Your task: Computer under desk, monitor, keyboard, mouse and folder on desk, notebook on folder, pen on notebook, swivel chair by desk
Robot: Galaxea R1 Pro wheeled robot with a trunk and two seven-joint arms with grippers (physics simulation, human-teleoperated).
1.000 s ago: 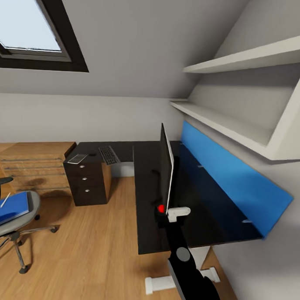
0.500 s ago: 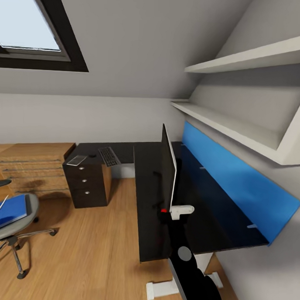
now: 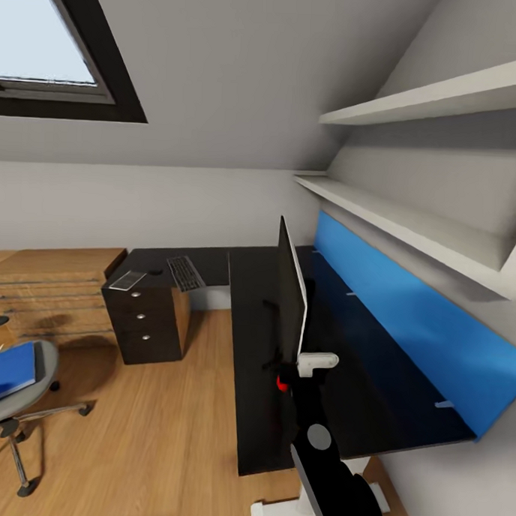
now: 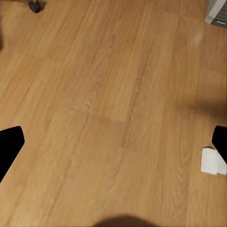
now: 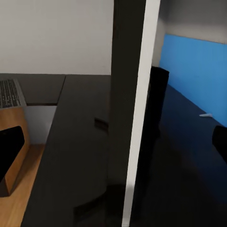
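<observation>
Bedroom's black L-shaped surface (image 3: pixel 254 340) is carrying the monitor (image 3: pixel 290 293); the right tool (image 3: pixel 302 369) is straddling its edge, fingers wide apart; squeezing squarely should be keeping it upright.

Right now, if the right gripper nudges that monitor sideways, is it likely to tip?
Probably tippy: the monitor is a tall thin panel standing edge-on, on a thin stand. It would likely slide easily on the desk and its glossy top. The right gripper sits at its near edge.
</observation>
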